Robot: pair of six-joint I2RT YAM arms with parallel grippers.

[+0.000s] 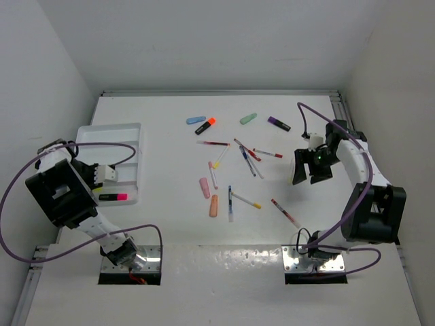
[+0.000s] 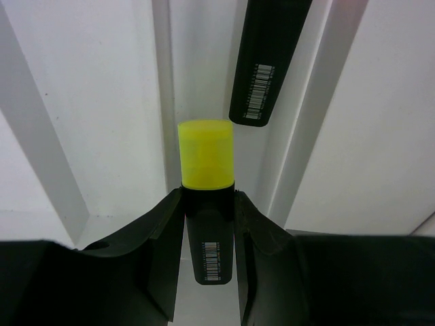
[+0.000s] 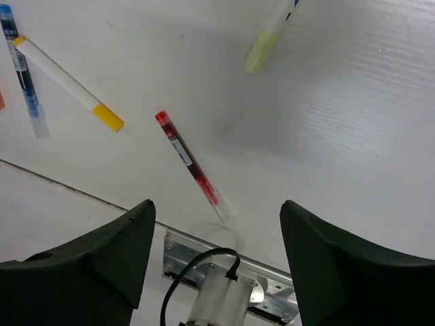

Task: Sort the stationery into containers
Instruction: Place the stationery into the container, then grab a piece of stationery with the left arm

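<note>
We see a white table (image 1: 163, 163) with plain white walls (image 1: 204, 41) all round it. The white tray (image 1: 126, 129) sits at the left side of the table. The left pincer (image 2: 207, 204) is down inside one long slot of the tray, clamped on a yellow-capped highlighter (image 2: 206, 153). Another black highlighter (image 2: 265, 61) lies just ahead of it, in what looks like the same slot.

We think only a small part of the job is done. Most things lie loose in the middle of the table: a blue highlighter (image 1: 196, 120), a green highlighter (image 1: 248, 118), a pink highlighter (image 1: 204, 187), an orange highlighter (image 1: 213, 205) and many thin pens. The right pincer (image 3: 216, 210) hangs beside a pale yellow-tipped pen (image 3: 187, 159), jaws wide apart, holding nothing.
</note>
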